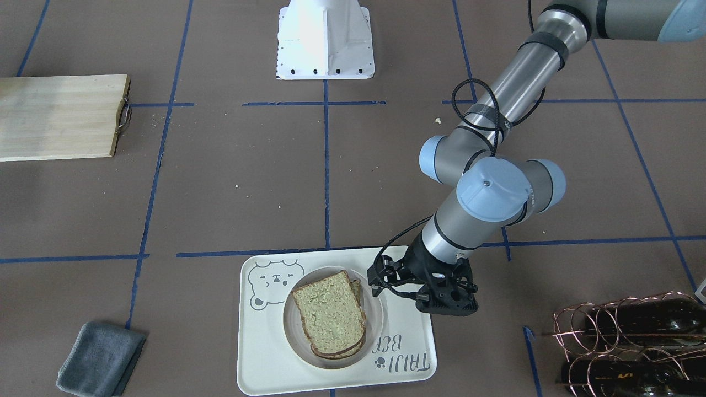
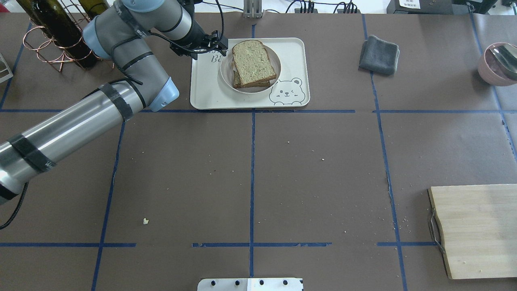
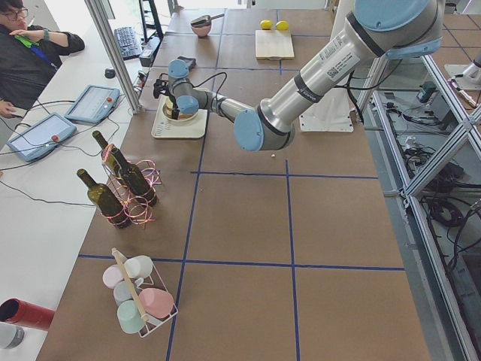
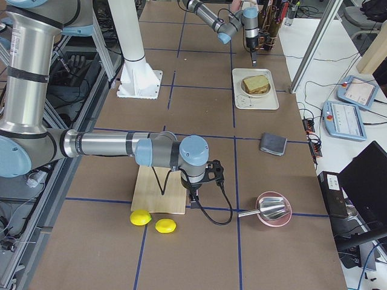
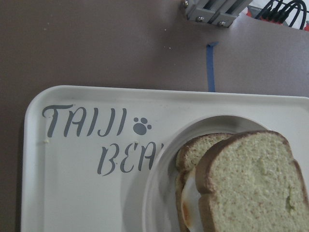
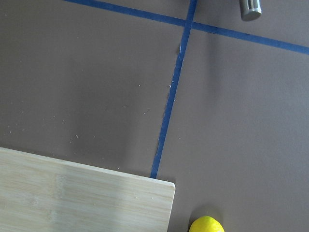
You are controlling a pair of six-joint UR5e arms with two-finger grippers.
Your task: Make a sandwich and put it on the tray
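The tray [image 1: 265, 364], a smooth cream rectangle with rounded corners and a raised lip, lay against the table's operator-side edge, slightly to the robot's left of the middle tape line. On it sat the round off-white plate [image 1: 289, 336], carrying the sandwich [image 1: 330, 314], whose top slice lay skewed over the lower one. Only the left wrist view showed the filling: a glossy white-and-orange fried egg [image 5: 187, 209] between the porous, brown-crusted slices.

The left gripper [image 1: 386, 278] hung over the tray's lettered end, just beside the plate rim. Its fingers stood wide apart. The right gripper [image 4: 202, 176] appeared only in the exterior right view, above the pale wooden cutting board [image 2: 476, 230] near the table's right end, and it was wide open too. That view also showed two lemons [image 4: 140, 217] beside the board's end.

A folded grey cloth [image 2: 379, 54] lay well apart from the tray along the same edge. The copper wire rack of dark bottles [image 1: 629, 336] stood near the left arm's far side. Crumb-flecked brown covering stretched from the tray to the robot's base.
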